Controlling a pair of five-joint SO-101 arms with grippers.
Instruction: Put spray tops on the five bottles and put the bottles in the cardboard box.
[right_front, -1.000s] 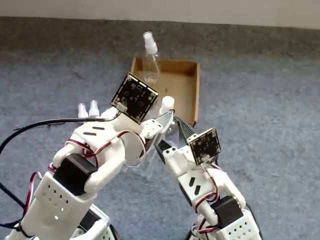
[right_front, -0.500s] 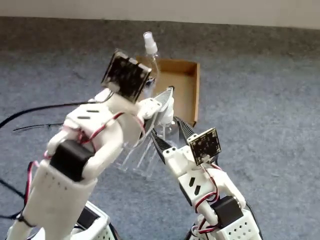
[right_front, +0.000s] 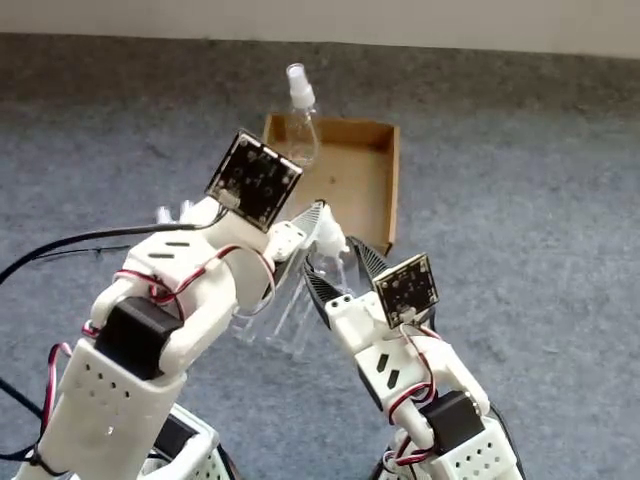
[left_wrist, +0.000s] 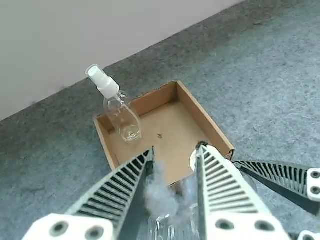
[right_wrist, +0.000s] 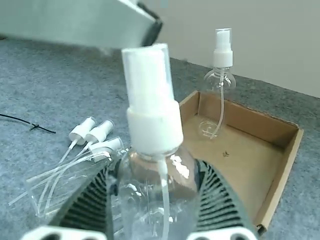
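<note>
My right gripper (right_front: 338, 266) (right_wrist: 156, 171) is shut on a clear bottle (right_wrist: 150, 192) held upright just in front of the cardboard box (right_front: 362, 190) (left_wrist: 172, 131) (right_wrist: 252, 147). A white spray top (right_front: 331, 240) (right_wrist: 150, 97) sits in that bottle's neck. My left gripper (right_front: 322, 216) (left_wrist: 175, 149) hangs open just over the spray top, one finger (right_wrist: 100, 20) crossing above the cap. Another bottle with a spray top (right_front: 300, 128) (left_wrist: 121, 116) (right_wrist: 220, 85) stands upright in the box's far corner.
Loose spray tops (right_front: 172, 216) (right_wrist: 92, 132) lie on the grey carpet beside the left arm. Clear bottles without tops (right_front: 285, 312) (right_wrist: 70, 175) lie between the two arms. A black cable (right_front: 60, 250) runs off to the side.
The left arm rose over the box edge, then came back down toward the held bottle's spray top. The right arm has kept still with the bottle.
</note>
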